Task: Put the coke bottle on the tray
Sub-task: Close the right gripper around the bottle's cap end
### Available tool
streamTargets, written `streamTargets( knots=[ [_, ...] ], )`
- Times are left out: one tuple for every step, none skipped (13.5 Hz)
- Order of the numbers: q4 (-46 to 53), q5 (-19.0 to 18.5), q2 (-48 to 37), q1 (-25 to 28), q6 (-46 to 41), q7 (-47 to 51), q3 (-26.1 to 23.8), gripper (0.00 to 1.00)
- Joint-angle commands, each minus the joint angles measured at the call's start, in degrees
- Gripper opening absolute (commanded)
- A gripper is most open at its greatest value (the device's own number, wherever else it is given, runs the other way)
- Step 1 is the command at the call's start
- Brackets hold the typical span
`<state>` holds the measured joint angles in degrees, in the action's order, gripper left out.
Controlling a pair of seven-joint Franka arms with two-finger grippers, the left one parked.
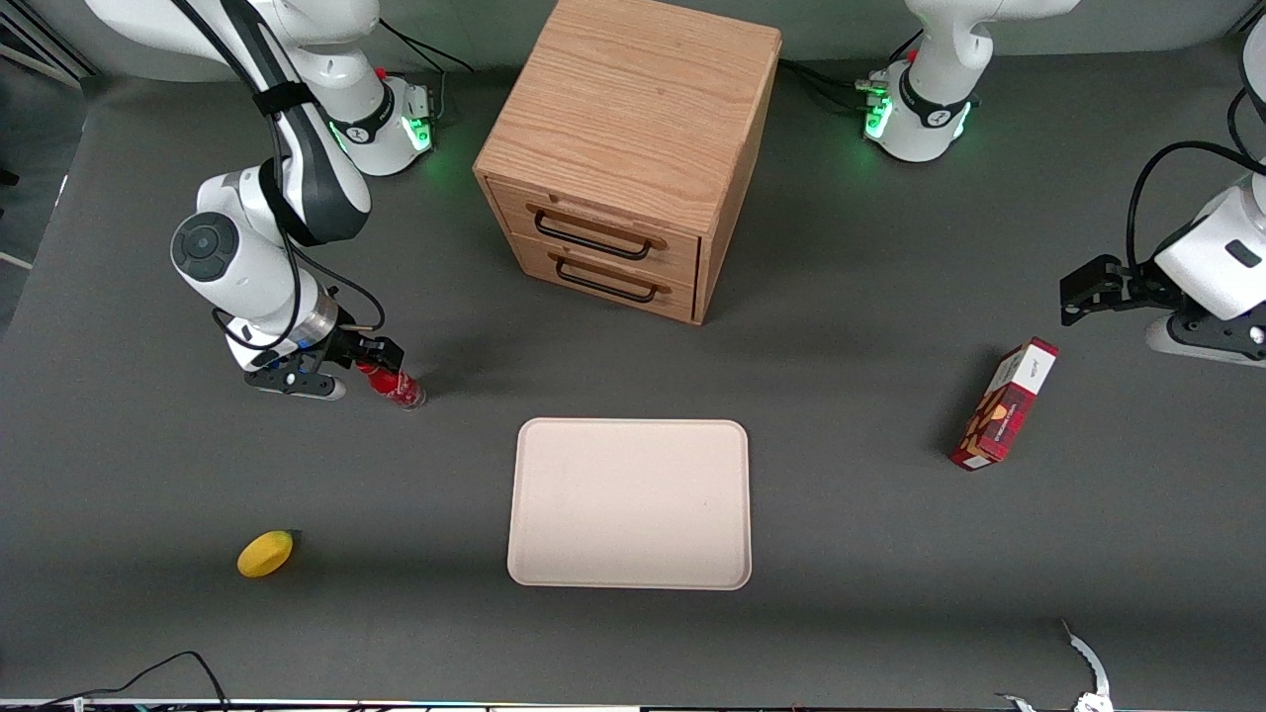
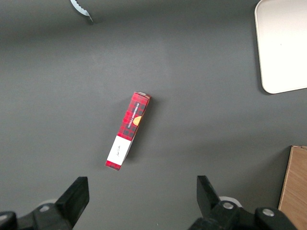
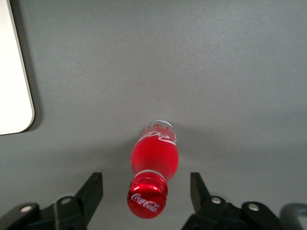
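The coke bottle point(image 1: 399, 387) is small, with a red cap, red label and clear base. It stands on the grey table toward the working arm's end, a little farther from the front camera than the tray. In the right wrist view the bottle point(image 3: 154, 165) shows its cap between my fingers. My gripper point(image 1: 364, 364) point(image 3: 146, 191) is open, one finger on each side of the bottle's cap, with gaps on both sides. The beige tray point(image 1: 630, 502) lies flat mid-table and bare; its corner shows in the right wrist view point(image 3: 14, 91).
A wooden two-drawer cabinet point(image 1: 625, 148) stands farther from the front camera than the tray. A yellow lemon point(image 1: 265, 553) lies near the front edge at the working arm's end. A red carton point(image 1: 1004, 403) lies toward the parked arm's end.
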<state>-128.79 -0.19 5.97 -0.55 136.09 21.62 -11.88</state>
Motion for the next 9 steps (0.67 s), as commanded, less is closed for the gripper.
streamTargets(
  knots=[
    [-0.5, -1.3, -0.4, 0.2, 1.1, 1.5, -0.1, 0.35],
    [-0.5, -1.3, -0.4, 0.2, 1.1, 1.5, -0.1, 0.23],
    [-0.5, -1.3, -0.4, 0.3, 1.1, 1.5, -0.1, 0.11],
    [-0.5, -1.3, -0.4, 0.3, 1.1, 1.5, -0.1, 0.06],
    [-0.4, -1.3, -0.5, 0.3, 1.1, 1.6, -0.1, 0.03],
    [-0.2, -1.3, -0.7, 0.3, 0.9, 1.6, -0.1, 0.01],
    [0.2, -1.3, -1.0, 0.3, 0.5, 1.5, -0.1, 0.0],
    [1.3, -1.3, -2.3, 0.2, -1.2, 1.2, -0.1, 0.0],
    [4.2, -1.3, -3.2, 0.2, -6.0, 0.8, -0.1, 0.0]
  ],
)
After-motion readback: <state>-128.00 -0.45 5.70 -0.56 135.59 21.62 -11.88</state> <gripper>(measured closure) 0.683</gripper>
